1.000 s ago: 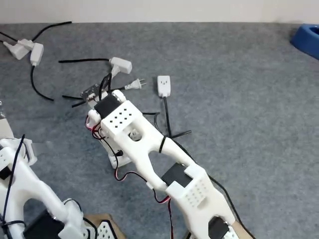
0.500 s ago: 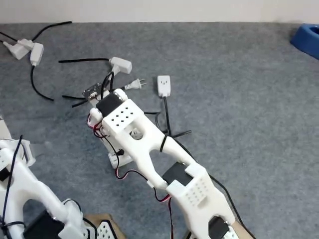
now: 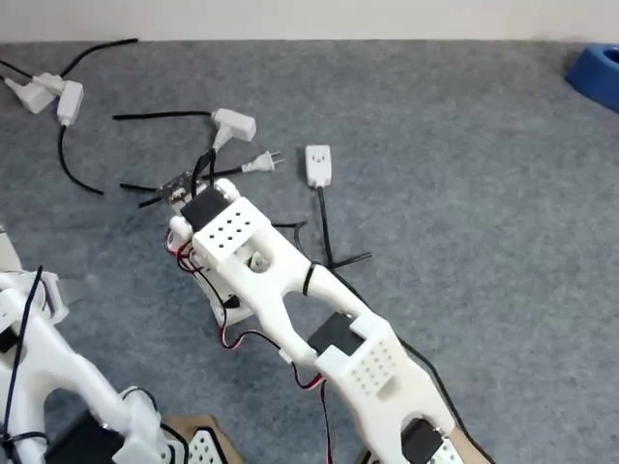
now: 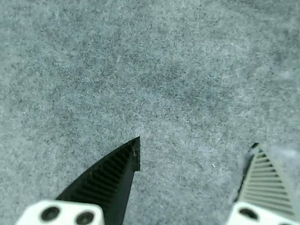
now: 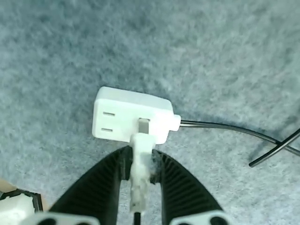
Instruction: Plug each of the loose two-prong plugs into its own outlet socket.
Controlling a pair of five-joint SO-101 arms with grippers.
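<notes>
Grey carpet [image 3: 484, 242] covers the table | right gripper [image 5: 140, 161] pinches a white plug [image 5: 140, 180], front end against a white socket block [image 5: 117, 119] lying flat, black cord [image 5: 220, 127] trailing off | left gripper [image 4: 194, 145] spread wide over bare carpet | loose plug [image 3: 261, 162] lies near a far socket [image 3: 317, 166], apart

Whether the plug [image 5: 140, 164] between the right arm's fingers [image 5: 103, 187] has its prongs inside the outlet socket [image 5: 122, 119] cannot be told; the high view's edge cuts off a blue object [image 3: 595, 72]
</notes>
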